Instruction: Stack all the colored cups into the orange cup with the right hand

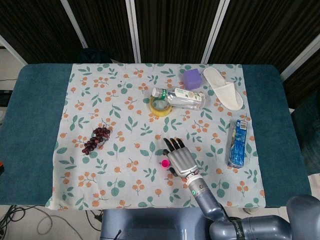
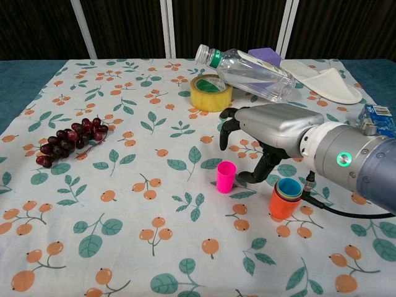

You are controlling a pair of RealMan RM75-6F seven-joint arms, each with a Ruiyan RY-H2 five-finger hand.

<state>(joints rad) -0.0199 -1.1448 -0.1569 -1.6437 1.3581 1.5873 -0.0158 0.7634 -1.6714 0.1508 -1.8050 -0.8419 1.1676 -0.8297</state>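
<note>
A pink cup (image 2: 226,176) stands upright on the floral cloth, also seen as the pink cup (image 1: 164,163) in the head view. To its right stands the orange cup (image 2: 283,204) with several coloured cups nested inside, a blue one on top. My right hand (image 2: 267,127) hovers just right of and above the pink cup, fingers apart and holding nothing; its thumb curls down close to the cup's right side, and I cannot tell whether it touches. In the head view the right hand (image 1: 180,159) and its forearm hide the orange cup. My left hand is out of sight.
Dark grapes (image 2: 68,141) lie at the left. A yellow tape roll (image 2: 211,93), a plastic bottle (image 2: 247,68), a purple block (image 2: 266,54) and a white slipper (image 2: 322,83) lie at the back. A blue carton (image 2: 376,117) sits at the right edge.
</note>
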